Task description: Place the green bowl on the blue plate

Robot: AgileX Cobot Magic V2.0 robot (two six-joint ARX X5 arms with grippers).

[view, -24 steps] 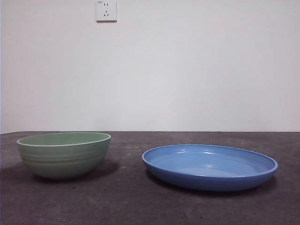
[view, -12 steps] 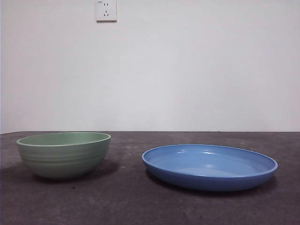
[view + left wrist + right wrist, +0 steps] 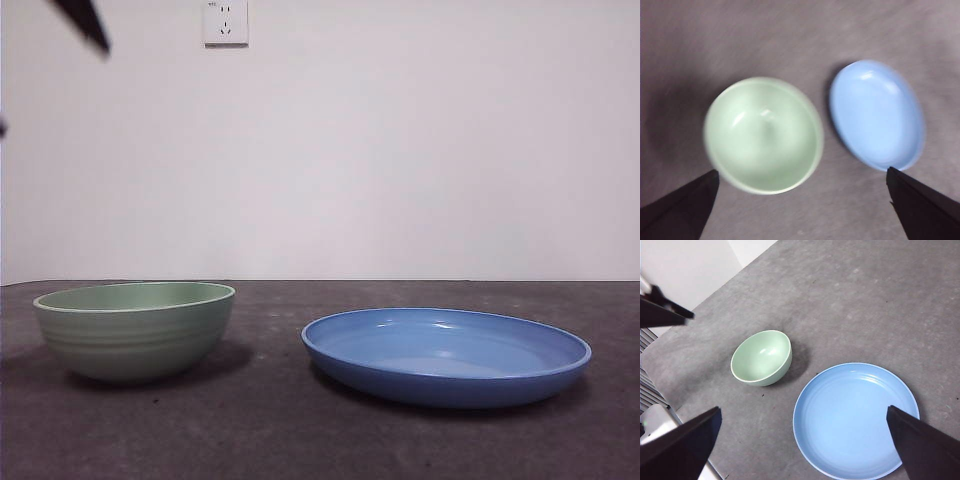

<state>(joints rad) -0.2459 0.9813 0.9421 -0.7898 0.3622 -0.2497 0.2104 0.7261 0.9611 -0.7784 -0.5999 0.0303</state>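
The green bowl (image 3: 135, 330) stands upright and empty on the left of the dark table. The blue plate (image 3: 446, 355) lies empty to its right, apart from it. My left gripper (image 3: 801, 171) is open and empty, high above the bowl (image 3: 764, 135), with the plate (image 3: 877, 114) beside it; this view is blurred. A black tip of it (image 3: 85, 22) shows at the top left of the front view. My right gripper (image 3: 803, 410) is open and empty, high above the plate (image 3: 856, 420), with the bowl (image 3: 761, 358) further off.
The dark grey table (image 3: 300, 440) ends at a white wall with a socket (image 3: 226, 21). In the right wrist view, the left arm's black jaw (image 3: 662, 307) and the table's edge (image 3: 715, 292) show beyond the bowl.
A black gripper tip has come into the top left of the front view. The bowl and the plate have not moved.
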